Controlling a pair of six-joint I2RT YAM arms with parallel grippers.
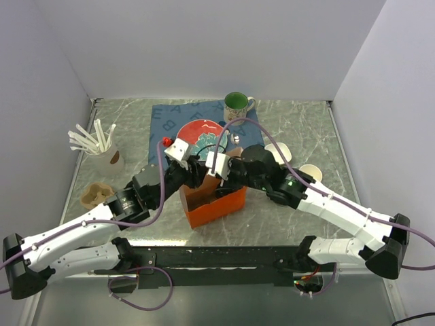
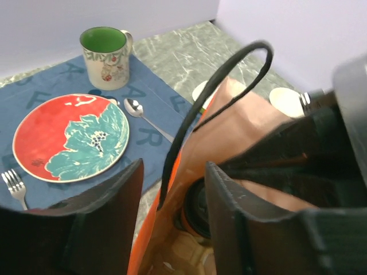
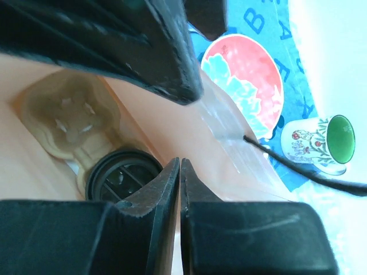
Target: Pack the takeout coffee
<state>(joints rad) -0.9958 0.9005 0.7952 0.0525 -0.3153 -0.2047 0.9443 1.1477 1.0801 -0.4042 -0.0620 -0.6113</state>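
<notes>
Coffee (image 3: 121, 176): upright in tray (image 3: 66, 112) inside bag (image 1: 219, 208), frame centre. The lid sits just lower-left of the right gripper (image 3: 179, 167), jaws near-closed, empty. Left gripper (image 2: 175, 172): half-wide, astride the bag wall, coffee beneath.

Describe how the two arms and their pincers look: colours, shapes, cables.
Both the left arm and the right arm have white links with black joints, and a purple cable trails along each. A small white camera housing sits at each wrist. The left pincer and right pincer have flat, matte black fingers tapering towards the tips.
</notes>
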